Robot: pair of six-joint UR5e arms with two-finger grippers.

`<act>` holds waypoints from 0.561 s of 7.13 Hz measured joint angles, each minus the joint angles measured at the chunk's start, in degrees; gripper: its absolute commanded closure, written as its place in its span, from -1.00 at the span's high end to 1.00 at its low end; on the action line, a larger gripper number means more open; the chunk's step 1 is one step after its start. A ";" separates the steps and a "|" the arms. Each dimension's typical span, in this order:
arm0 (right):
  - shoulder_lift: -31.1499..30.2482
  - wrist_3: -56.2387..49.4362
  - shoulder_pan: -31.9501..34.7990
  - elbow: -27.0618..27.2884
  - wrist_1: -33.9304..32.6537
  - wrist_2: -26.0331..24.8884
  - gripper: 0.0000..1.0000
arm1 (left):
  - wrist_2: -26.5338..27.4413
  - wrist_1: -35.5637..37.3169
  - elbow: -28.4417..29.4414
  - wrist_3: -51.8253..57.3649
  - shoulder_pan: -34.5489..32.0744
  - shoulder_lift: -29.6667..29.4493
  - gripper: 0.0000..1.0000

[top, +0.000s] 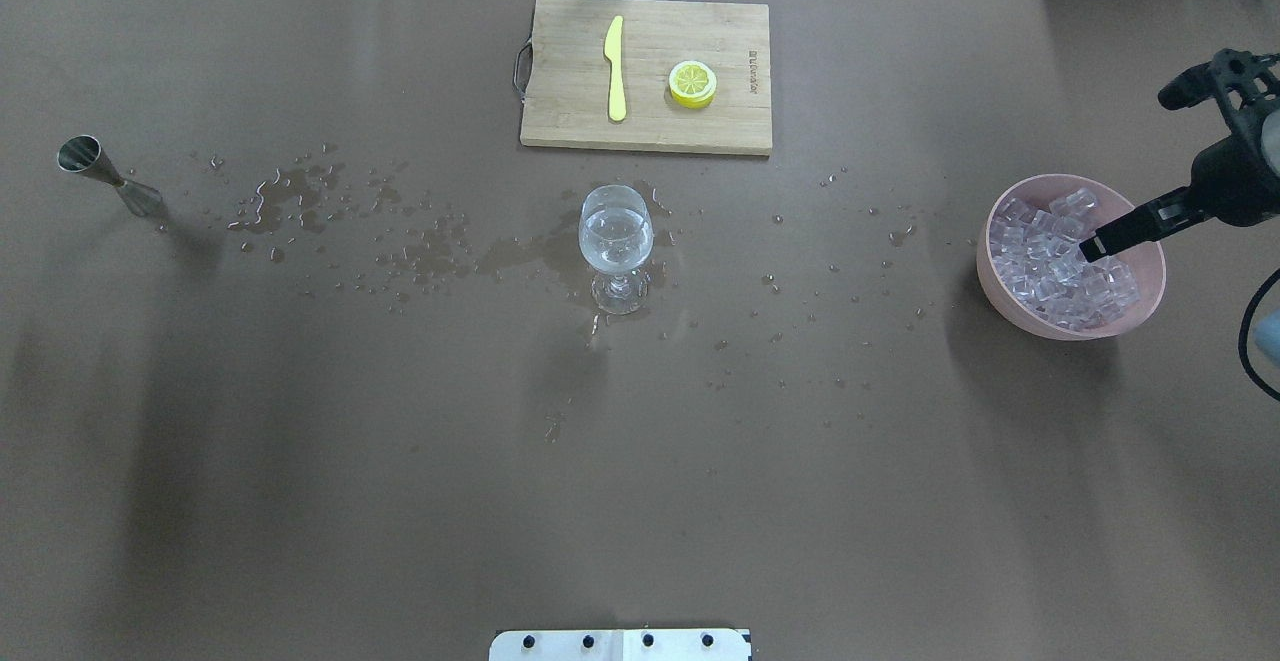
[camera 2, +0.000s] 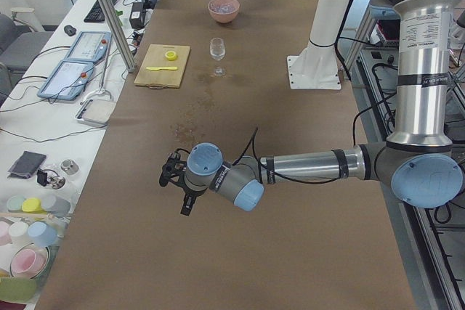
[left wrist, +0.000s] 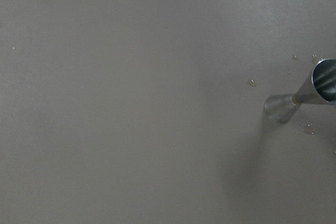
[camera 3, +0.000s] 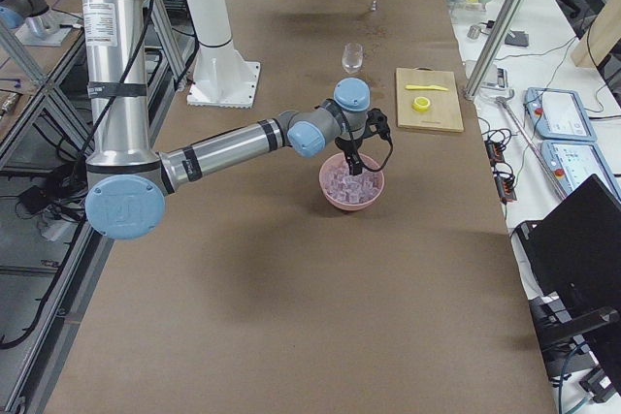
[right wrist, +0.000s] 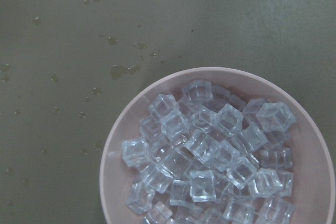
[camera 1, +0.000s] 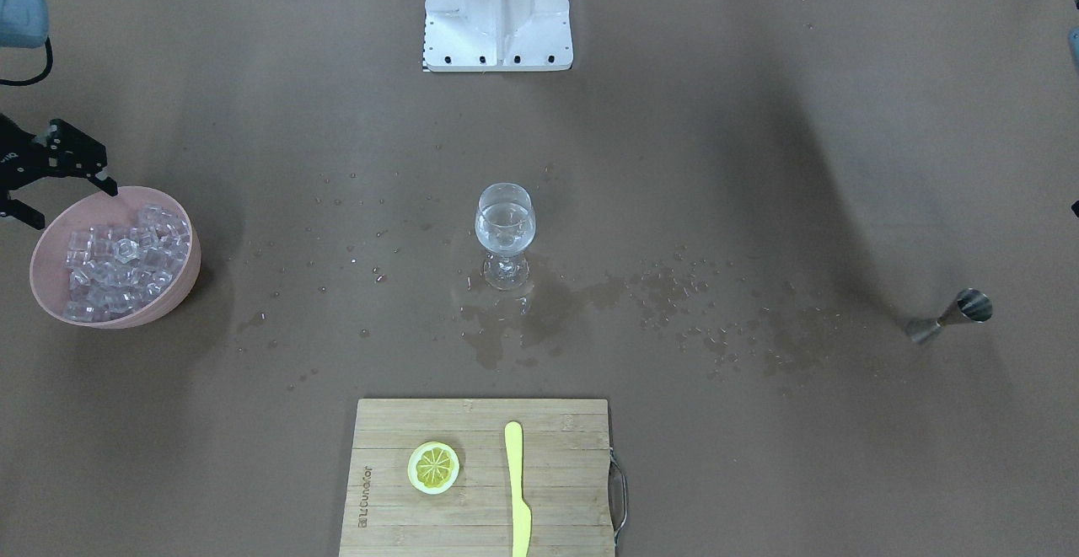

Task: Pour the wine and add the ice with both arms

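Brown matting covers the table [camera 1: 801, 473], with spilled drops scattered across its middle.

Front-facing view: the wine glass [camera 1: 504, 241] stands at centre with the wine [camera 1: 504, 228], a small clear pool, inside it. At the left edge the pink bowl [camera 1: 187, 275] is heaped with ice [camera 1: 118, 262]. The right gripper [camera 1: 72, 203] hangs over the bowl's upper-left rim, fingers spread wide and holding nothing. White lettering on its body is cut off by the frame and unreadable. A steel jigger [camera 1: 952, 315] stands at far right. At bottom centre, the cutting board [camera 1: 565, 498] carries a lemon slice [camera 1: 433, 467] and a yellow knife [camera 1: 517, 490]. A printed mark runs along the board's left side, too small to read surely.

Overhead view: at the right of the frame, one finger reaches down over the cubes and the other points away, above the bowl.

Left-end view: the left gripper [camera 2: 178, 183] sits centre-left over bare table; I cannot tell whether it is parted or closed.

Right-end view: the near arm points down into the bowl at centre.

Left wrist view: only the jigger shows, at the right edge.

Right wrist view: the cubes fill the lower right, glassy and faceted. They look hard, light and slippery, likely to squirt from the pads. I would pinch a top-lying cube across two flat opposite faces. The stemmed glass looks fragile and top-heavy, so a low release seems wise.
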 measured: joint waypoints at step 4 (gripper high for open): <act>2.57 0.40 -2.99 -5.33 0.23 -2.26 0.80 | 0.00 -0.26 0.25 0.04 0.08 0.19 0.96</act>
